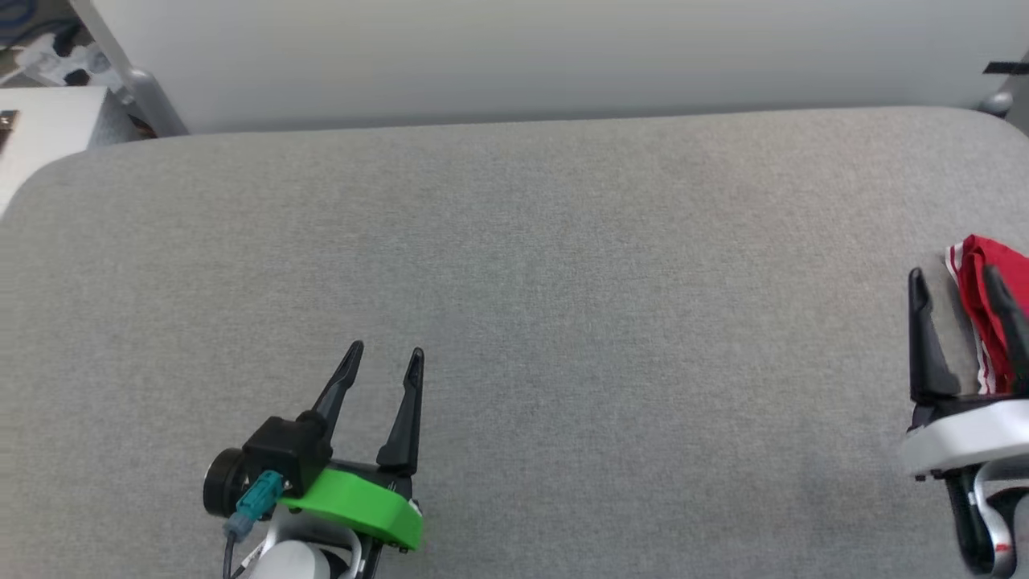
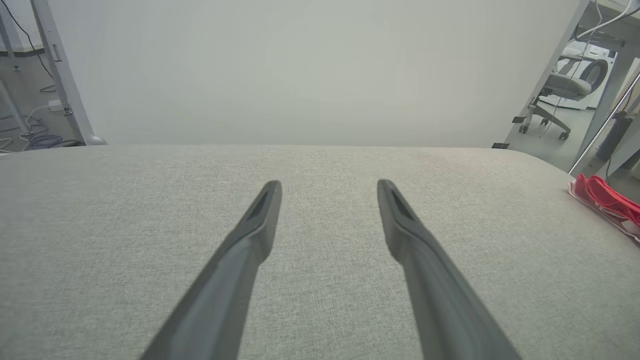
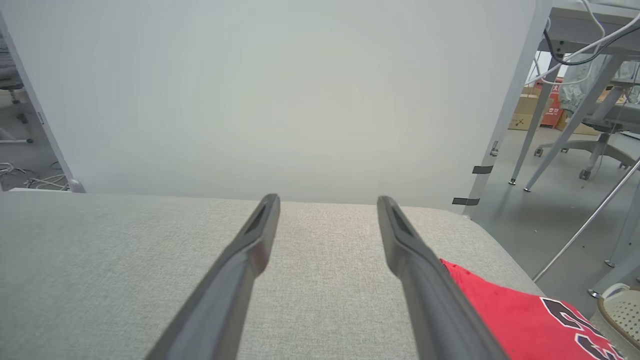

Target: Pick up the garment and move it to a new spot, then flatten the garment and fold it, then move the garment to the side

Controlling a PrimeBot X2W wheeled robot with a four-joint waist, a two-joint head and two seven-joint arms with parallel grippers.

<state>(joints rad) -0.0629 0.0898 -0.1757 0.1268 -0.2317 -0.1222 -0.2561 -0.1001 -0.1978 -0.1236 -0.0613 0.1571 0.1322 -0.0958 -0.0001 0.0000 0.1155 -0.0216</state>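
A red jersey-style garment [image 1: 974,291] with red-white striped trim and black print is seen folded at the right edge of the grey fabric-covered surface [image 1: 563,281]. The right claw [image 1: 953,273] is held spread just beside it, its outer finger over the cloth. The left claw [image 1: 386,351] is likewise held spread at the near left, well apart from the garment.

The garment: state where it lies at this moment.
In the head view, the garment lies at the far right edge of the grey table, next to the open right gripper and far from the left gripper.
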